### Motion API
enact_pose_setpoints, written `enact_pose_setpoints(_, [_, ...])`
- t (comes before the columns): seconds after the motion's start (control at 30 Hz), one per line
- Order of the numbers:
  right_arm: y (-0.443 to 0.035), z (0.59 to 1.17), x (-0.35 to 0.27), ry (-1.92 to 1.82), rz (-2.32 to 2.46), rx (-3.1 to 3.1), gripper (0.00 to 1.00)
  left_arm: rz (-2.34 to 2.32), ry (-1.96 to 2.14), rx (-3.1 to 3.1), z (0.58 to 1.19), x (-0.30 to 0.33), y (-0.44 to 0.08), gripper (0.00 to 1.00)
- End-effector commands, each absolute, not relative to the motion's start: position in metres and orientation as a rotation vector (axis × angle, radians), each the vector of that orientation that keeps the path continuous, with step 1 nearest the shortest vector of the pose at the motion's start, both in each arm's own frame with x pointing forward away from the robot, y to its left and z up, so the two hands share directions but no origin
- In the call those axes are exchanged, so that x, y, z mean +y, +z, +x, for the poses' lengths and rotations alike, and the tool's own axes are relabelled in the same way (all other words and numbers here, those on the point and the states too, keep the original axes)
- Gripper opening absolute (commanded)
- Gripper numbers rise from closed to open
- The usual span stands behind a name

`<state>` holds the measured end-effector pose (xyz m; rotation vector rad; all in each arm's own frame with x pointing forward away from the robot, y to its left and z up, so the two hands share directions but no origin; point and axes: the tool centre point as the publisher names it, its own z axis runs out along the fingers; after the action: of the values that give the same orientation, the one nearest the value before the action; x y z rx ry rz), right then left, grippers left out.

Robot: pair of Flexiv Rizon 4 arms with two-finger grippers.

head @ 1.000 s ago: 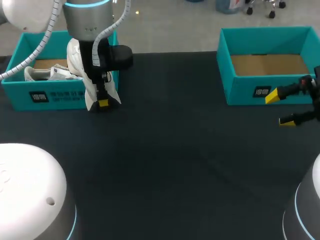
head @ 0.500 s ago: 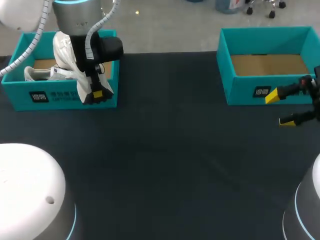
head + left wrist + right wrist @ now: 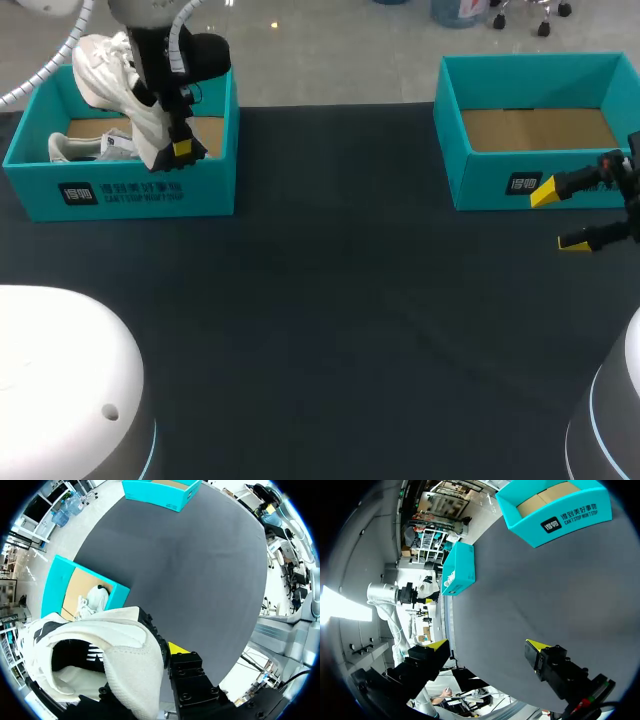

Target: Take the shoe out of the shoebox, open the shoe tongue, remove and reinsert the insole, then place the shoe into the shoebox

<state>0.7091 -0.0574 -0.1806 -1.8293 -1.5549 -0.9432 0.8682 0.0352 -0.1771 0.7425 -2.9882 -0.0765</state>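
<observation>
Second shoe (image 3: 76, 148) inside teal shoebox (image 3: 120, 192)

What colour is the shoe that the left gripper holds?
White shoe, black inside; clearest in left wrist view.

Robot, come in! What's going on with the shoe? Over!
Left gripper shut on shoe, held over left box. Right gripper open, empty, by right box. Second shoe lies in left box.

Black matte table (image 3: 330, 330), cloth-like surface, faint creases right of middle. Far edge straight. Light soft and even across top. Same dark surface in both wrist views.
</observation>
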Motion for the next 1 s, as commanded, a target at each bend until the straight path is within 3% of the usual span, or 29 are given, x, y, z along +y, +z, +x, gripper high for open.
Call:
enact_pose_setpoints(0.03, [-0.181, 0.709, -0.057, -0.942, -1.831, -1.555, 1.00, 0.773, -0.078, -2.961, 0.877, 0.048, -0.179, 0.00])
enact_pose_setpoints(0.6, [-0.181, 0.709, -0.057, -0.942, -1.831, -1.555, 1.00, 1.017, -0.101, -2.880, 0.913, 0.118, -0.200, 0.00])
enact_pose_setpoints(1.0, [-0.181, 0.709, -0.057, -0.942, -1.831, -1.555, 1.00, 1.045, -0.125, -2.848, 0.935, 0.114, -0.219, 0.00])
